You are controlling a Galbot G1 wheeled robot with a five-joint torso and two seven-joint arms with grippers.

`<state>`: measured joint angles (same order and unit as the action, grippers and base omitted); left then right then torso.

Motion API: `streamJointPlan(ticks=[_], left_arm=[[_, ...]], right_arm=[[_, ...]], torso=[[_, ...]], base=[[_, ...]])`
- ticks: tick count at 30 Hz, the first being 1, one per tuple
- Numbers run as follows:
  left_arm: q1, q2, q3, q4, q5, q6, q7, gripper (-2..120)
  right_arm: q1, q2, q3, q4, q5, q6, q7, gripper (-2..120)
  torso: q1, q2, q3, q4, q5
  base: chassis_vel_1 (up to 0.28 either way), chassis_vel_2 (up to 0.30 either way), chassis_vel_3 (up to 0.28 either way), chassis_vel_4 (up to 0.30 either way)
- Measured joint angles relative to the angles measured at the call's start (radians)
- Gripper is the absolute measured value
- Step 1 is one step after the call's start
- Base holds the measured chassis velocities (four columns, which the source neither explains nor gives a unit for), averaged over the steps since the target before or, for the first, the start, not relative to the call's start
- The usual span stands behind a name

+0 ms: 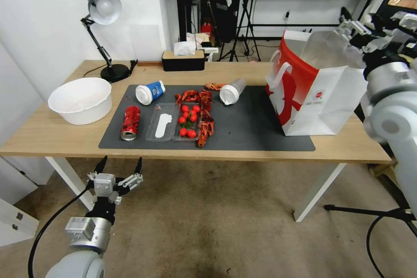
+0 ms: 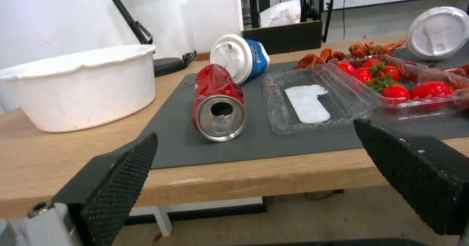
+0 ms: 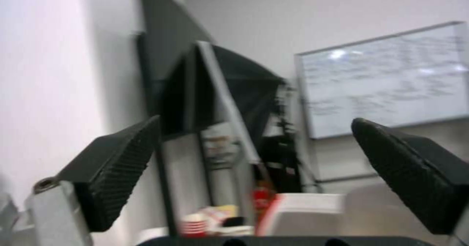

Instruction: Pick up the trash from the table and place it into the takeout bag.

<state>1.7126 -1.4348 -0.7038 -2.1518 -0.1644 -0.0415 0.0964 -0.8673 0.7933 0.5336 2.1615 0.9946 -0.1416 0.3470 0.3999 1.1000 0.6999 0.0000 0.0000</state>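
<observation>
The takeout bag's small red logo is likely unreadable; left gripper and right gripper both gape wide, empty.

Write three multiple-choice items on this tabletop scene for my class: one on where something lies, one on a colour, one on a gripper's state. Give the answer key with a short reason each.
1. Where does the red drink can lie?
A. inside the takeout bag
B. on the dark mat, near the white bowl
C. on the floor

2. What colour is the side panel of the takeout bag?
A. red
B. green
C. black

3. How is the left gripper?
A. shut on the can
B. shut on a cup
C. open, holding nothing, below the table edge

Key: 1 B, the can lies on its side on the mat beside the white bowl. 2 A, the panel facing the mat is red. 3 C, its fingers stand apart and bare.
</observation>
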Motion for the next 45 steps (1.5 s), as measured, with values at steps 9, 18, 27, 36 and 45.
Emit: streamJointPlan(ticks=[9,18,27,36,45], left_arm=[[-0.001,0.003,-0.002,0.001,-0.006,0.0,-0.001,100],[-0.005,0.007,-0.003,0.009,-0.016,-0.002,-0.002,100],[-0.01,0.008,-0.002,0.021,-0.022,-0.005,-0.002,100],[-0.011,0.01,-0.003,0.029,-0.023,-0.01,-0.002,100],[-0.012,0.011,-0.005,0.032,-0.025,-0.013,-0.003,100]], right_arm=[[-0.284,0.034,-0.016,0.13,-0.235,0.139,-0.186,100],[-0.555,0.136,-0.034,0.171,-0.551,0.273,-0.219,100],[-0.821,0.297,-0.116,0.091,-0.895,0.446,-0.074,100],[-0.888,0.357,-0.173,-0.015,-0.971,0.497,0.08,100],[-0.876,0.359,-0.242,-0.092,-0.902,0.46,0.121,100]], torso=[[0.0,0.0,0.0,-0.0001,-0.0001],[0.0,0.0,0.0,0.0,-0.0001],[0.0,0.0,0.0,-0.0001,-0.0001],[0.0,0.0,0.0,0.0,-0.0001],[0.0,0.0,0.0,0.0,0.0001]], base=[[0.0,0.0,0.0,0.0],[0.0,0.0,0.0,0.0],[0.0,0.0,0.0,0.0],[0.0,0.0,0.0,0.0],[0.0,0.0,0.0,0.0]])
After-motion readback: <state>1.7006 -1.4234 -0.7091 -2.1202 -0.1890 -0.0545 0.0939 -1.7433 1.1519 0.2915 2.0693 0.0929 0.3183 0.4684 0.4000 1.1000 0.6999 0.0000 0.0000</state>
